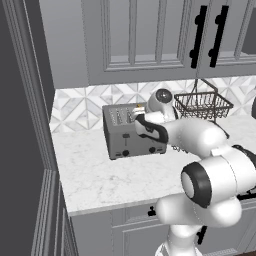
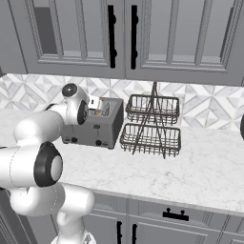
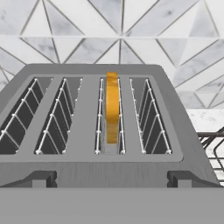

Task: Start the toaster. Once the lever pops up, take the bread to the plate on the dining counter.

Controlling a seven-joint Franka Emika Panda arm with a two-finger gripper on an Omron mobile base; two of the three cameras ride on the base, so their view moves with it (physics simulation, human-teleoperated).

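The orange-crusted bread slice (image 3: 112,107) is seated in the boxy grey metal toaster (image 3: 105,175); the hand (image 2: 95,106) is held open above, nothing carried yet.

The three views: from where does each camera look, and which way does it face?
Left base view: behind-left, facing the boxy grey metal toaster; white arm at right.
Right base view: behind-right, facing the toaster and black wire basket rack; arm at left.
Hand view: above the toaster slots, orange-crusted bread slice inside.
All share the toaster.
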